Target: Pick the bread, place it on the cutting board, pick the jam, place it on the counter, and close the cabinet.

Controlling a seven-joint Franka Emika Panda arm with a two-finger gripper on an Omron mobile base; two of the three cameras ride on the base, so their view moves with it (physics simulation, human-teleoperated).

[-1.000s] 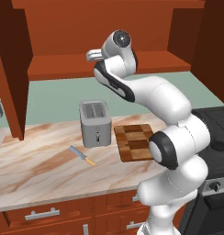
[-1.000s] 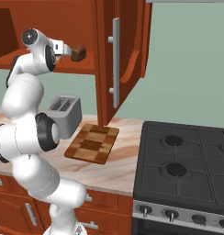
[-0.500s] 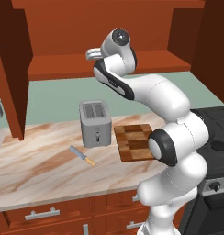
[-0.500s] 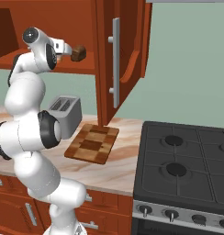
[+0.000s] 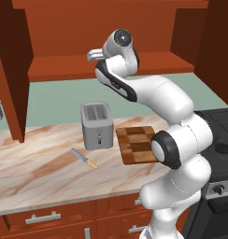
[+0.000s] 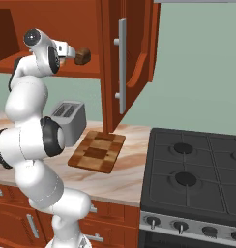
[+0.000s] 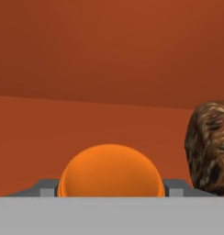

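With the bread (image 7: 209, 146) sitting just beside it on the cabinet (image 5: 102, 28) shelf, the jam (image 7: 110, 170) sits between the jaws, though I cannot tell whether they grip it.

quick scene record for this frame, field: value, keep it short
arm: reaching up into the open cabinet
pincer: jaws on either side of the jam, closing; grip not confirmed
bread: on the cabinet shelf, beside the jam
cutting board: on the counter, nothing on it
toaster: left of the board
knife: on the counter in front of the toaster
cabinet doors: open
stove: right of the counter
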